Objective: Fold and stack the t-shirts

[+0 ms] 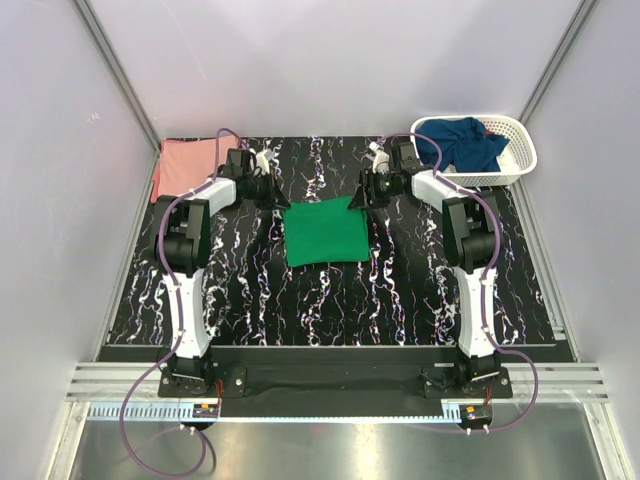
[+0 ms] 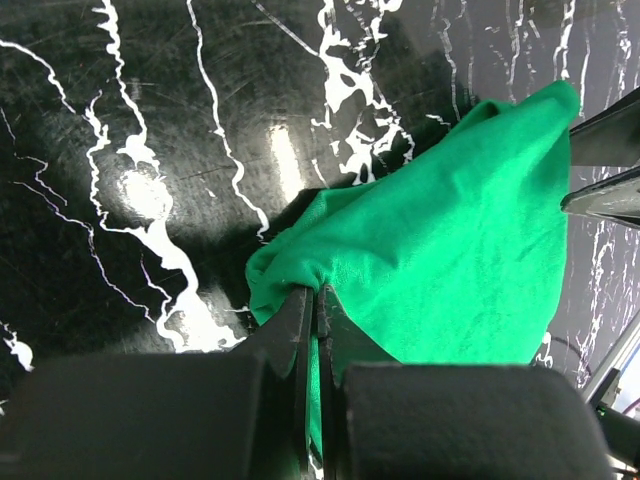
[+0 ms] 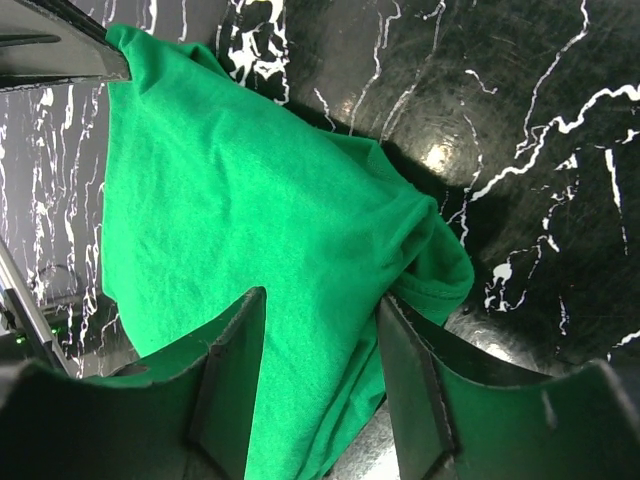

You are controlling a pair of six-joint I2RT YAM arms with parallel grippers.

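The green t-shirt (image 1: 325, 235) lies folded in the middle of the tabletop (image 1: 250, 300), my left jaws pinched shut on its far left corner and my right jaws open astride its far right corner. I judge this shirt's fold nearly done. Next, the right must clamp too; the salmon t-shirt (image 1: 188, 165) is at far left, while the navy t-shirt (image 1: 462, 142) lies in the basket (image 1: 528, 150).

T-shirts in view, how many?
3. The green t-shirt is mid-table, the salmon pink t-shirt lies at the far left corner, and the navy t-shirt is in the white basket far right. More may be hidden under it.
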